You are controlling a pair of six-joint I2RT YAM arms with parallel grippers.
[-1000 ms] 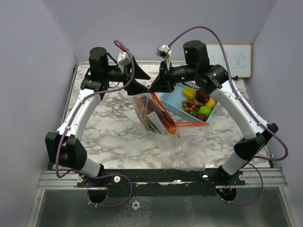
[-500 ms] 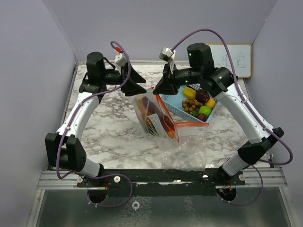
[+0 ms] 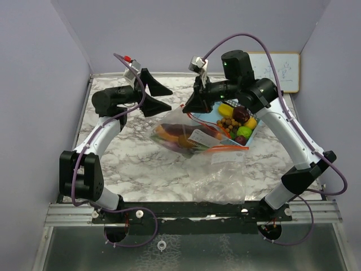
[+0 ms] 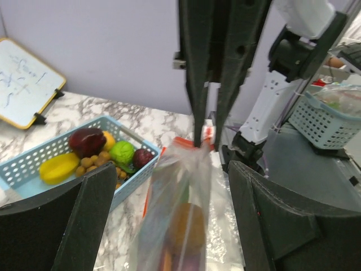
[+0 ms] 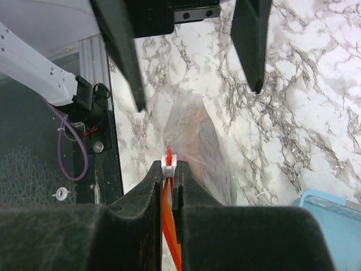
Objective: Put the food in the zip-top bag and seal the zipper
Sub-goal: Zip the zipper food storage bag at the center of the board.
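The clear zip-top bag [image 3: 183, 135] hangs from my right gripper above the marble table with orange and dark toy food inside. It also shows in the left wrist view [image 4: 180, 220] and the right wrist view [image 5: 197, 135]. My right gripper [image 3: 185, 107] [image 5: 168, 169] is shut on the bag's orange zipper strip [image 5: 171, 226], right behind the white slider [image 5: 168, 162]. My left gripper [image 3: 168, 97] [image 4: 172, 169] is open and empty, left of the bag and facing it. More food sits in the blue mesh basket [image 3: 204, 125]: yellow fruit [image 4: 56, 167], purple fruit [image 4: 86, 141], lime-green fruit [image 4: 123, 152] and brown grapes [image 3: 227, 125].
Loose clear plastic [image 3: 223, 180] lies on the table in front of the bag. A small whiteboard [image 3: 282, 70] leans at the back right. Purple walls close in the table's sides and back.
My left gripper has opened a little wider and drawn back to the left. The bag has swung round as it hangs. My right gripper keeps its hold.
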